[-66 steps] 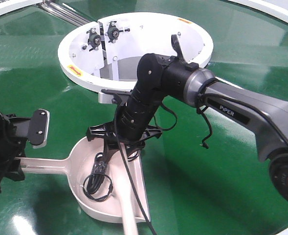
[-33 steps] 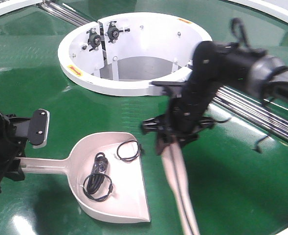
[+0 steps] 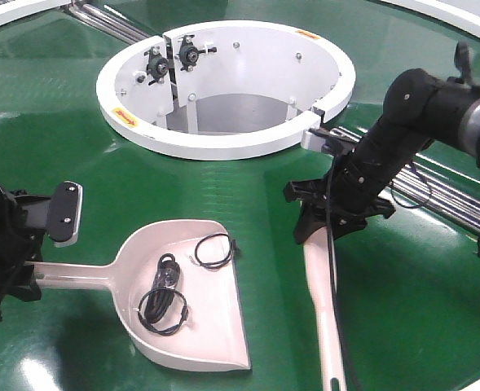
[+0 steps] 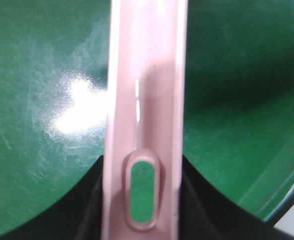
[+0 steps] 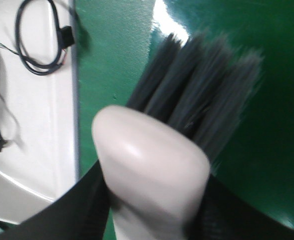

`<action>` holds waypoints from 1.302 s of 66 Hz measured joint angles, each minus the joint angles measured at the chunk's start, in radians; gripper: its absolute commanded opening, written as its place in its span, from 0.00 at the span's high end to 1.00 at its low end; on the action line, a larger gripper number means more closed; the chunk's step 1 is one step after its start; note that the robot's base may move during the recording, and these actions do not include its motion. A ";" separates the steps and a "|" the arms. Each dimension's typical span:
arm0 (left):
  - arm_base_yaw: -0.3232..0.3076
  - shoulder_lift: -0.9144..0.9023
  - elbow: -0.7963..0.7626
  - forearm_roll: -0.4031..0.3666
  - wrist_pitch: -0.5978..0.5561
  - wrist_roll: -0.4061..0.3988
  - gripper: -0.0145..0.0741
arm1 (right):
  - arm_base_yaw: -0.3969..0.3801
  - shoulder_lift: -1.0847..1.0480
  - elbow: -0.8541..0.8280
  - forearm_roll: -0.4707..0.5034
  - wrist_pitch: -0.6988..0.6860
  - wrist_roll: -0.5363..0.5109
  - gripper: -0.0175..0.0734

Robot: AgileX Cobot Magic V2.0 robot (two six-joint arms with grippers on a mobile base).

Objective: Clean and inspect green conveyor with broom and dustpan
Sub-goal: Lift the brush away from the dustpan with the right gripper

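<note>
Green conveyor (image 3: 248,195) fills the view, shiny and flat, with a white ring (image 3: 223,145) at the far middle and steel rollers (image 3: 447,208) on the right. On it, near and left, lies the dustpan (image 3: 215,314), its open edge facing right. The left pincer (image 4: 143,200) pinches the dustpan's handle. The broom (image 3: 321,301) is just right of the pan, with its handle pointing near. The right pincer (image 3: 335,220) squeezes it close to the head. Two small black wire loops (image 3: 165,301) sit inside the pan.

The pan's open edge has no wall, so I think the loops could slide back out if the pan tips. A wide broom swing could also bump the pan and shake them loose. The right arm is near the rollers and might knock them.
</note>
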 measured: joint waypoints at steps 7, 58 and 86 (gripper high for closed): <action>0.000 0.000 0.000 -0.001 0.000 0.000 0.86 | -0.004 0.030 0.000 0.058 -0.002 -0.028 0.81; 0.000 0.000 0.000 -0.001 0.000 0.000 0.86 | -0.005 0.147 -0.001 0.087 0.015 -0.034 0.81; 0.000 0.000 0.000 -0.001 0.000 0.000 0.86 | -0.005 0.147 -0.001 0.087 0.015 -0.034 0.66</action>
